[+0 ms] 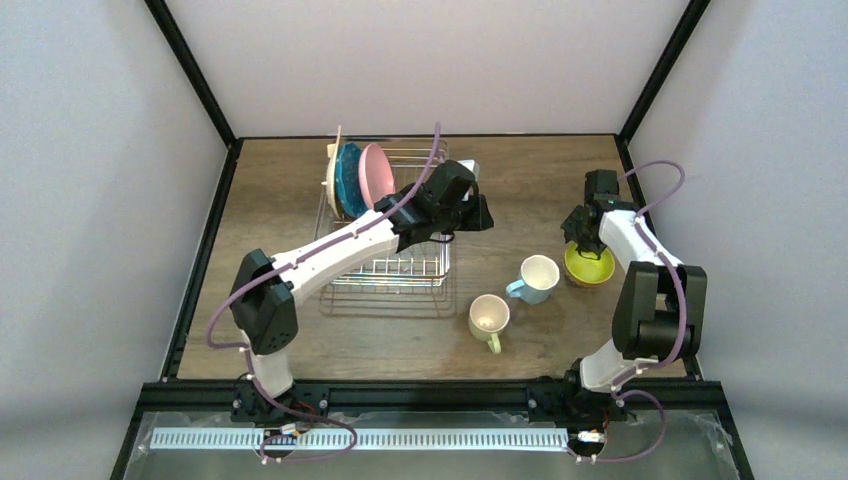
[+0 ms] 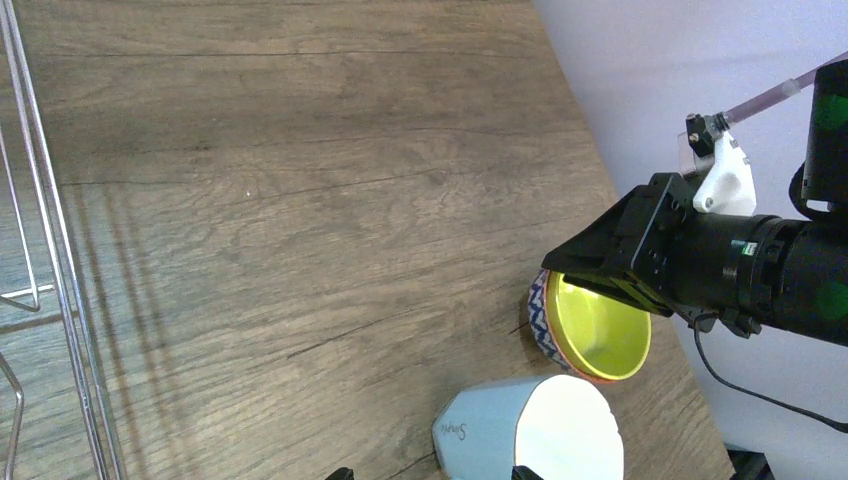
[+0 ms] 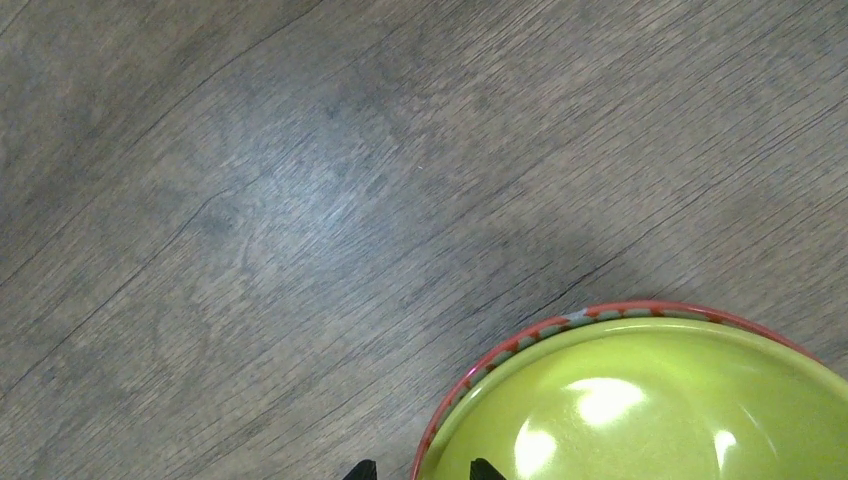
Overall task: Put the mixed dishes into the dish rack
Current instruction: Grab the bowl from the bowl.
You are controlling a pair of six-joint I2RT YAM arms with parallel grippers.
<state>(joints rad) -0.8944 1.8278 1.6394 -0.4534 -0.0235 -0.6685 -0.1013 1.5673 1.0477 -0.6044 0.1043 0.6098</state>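
The dish rack [image 1: 388,268] stands left of centre, with the tan plate [image 1: 332,178], teal plate [image 1: 349,182] and pink plate [image 1: 376,172] upright at its far end. My left gripper [image 1: 486,213] hovers open over the table right of the rack, with the light-blue mug [image 2: 530,432] lying just ahead of its tips. The pale yellow-green mug [image 1: 489,317] rests nearer the front. My right gripper [image 3: 421,468] is down at the lime-inside bowl [image 3: 650,410]. Its fingertips [image 3: 483,467] straddle the bowl's red rim with a gap on each side.
The rack's wire side [image 2: 55,260] runs along the left edge of the left wrist view. The grey wall and black frame post [image 1: 650,70] stand close behind the right arm. Bare wooden table [image 1: 530,180] lies between rack and bowl.
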